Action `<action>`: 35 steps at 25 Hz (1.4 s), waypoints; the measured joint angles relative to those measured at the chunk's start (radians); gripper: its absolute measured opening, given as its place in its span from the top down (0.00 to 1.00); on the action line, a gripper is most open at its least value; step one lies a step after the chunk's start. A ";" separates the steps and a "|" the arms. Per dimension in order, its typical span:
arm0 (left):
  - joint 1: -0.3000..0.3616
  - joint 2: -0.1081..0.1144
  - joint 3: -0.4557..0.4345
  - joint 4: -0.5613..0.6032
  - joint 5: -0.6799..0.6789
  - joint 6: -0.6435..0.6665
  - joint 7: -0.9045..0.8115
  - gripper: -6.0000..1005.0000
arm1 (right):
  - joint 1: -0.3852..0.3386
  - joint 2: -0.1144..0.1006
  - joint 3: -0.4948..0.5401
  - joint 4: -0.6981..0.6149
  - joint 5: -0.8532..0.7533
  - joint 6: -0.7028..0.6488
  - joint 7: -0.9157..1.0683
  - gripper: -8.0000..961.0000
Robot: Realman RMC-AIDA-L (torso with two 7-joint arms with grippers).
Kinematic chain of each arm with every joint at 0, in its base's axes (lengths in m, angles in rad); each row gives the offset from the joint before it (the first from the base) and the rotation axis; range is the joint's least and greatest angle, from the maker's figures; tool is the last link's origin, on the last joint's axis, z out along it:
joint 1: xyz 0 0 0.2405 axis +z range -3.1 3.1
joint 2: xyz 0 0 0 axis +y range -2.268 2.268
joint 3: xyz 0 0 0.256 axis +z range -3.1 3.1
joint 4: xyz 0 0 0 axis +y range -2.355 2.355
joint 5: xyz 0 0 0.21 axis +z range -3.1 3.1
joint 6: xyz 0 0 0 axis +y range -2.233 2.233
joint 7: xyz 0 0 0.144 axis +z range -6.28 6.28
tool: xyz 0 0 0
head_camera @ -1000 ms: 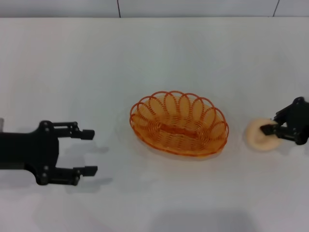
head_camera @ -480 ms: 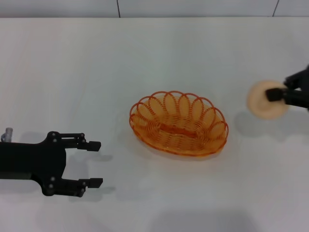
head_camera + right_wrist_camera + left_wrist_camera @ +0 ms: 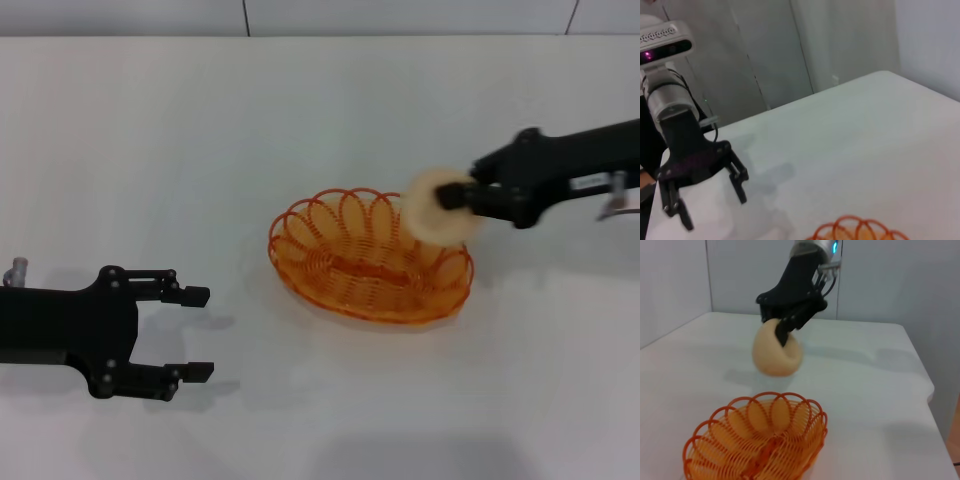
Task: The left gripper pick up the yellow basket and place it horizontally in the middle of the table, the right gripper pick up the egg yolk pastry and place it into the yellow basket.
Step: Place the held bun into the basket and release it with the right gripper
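The yellow basket [image 3: 370, 255] lies lengthwise in the middle of the white table [image 3: 300, 120], empty; it also shows in the left wrist view [image 3: 757, 442] and its rim in the right wrist view [image 3: 855, 231]. My right gripper [image 3: 455, 198] is shut on the egg yolk pastry [image 3: 435, 207] and holds it in the air above the basket's right end. The left wrist view shows the pastry [image 3: 776, 349] in that gripper [image 3: 785, 327] above the basket. My left gripper [image 3: 195, 333] is open and empty, low at the left, apart from the basket; it also shows in the right wrist view [image 3: 710, 200].
The table's far edge [image 3: 320, 37] meets a pale wall. In the left wrist view the table's side edge [image 3: 927, 395] drops off beside the basket.
My right gripper has lifted the pastry off the table at the right and carried it left, over the basket's right end. My left gripper has shifted slightly nearer the front edge.
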 joint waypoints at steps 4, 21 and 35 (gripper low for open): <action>-0.001 0.001 0.002 0.000 0.000 0.000 -0.002 0.25 | 0.007 0.000 -0.101 0.056 0.074 0.095 -0.042 0.95; -0.009 -0.001 0.006 0.000 0.008 -0.005 -0.003 0.26 | -0.007 0.002 -0.284 0.120 0.181 0.276 -0.132 0.73; -0.015 0.002 0.002 0.000 0.011 -0.001 -0.004 0.26 | -0.054 -0.030 -0.148 0.187 0.174 0.091 -0.309 0.37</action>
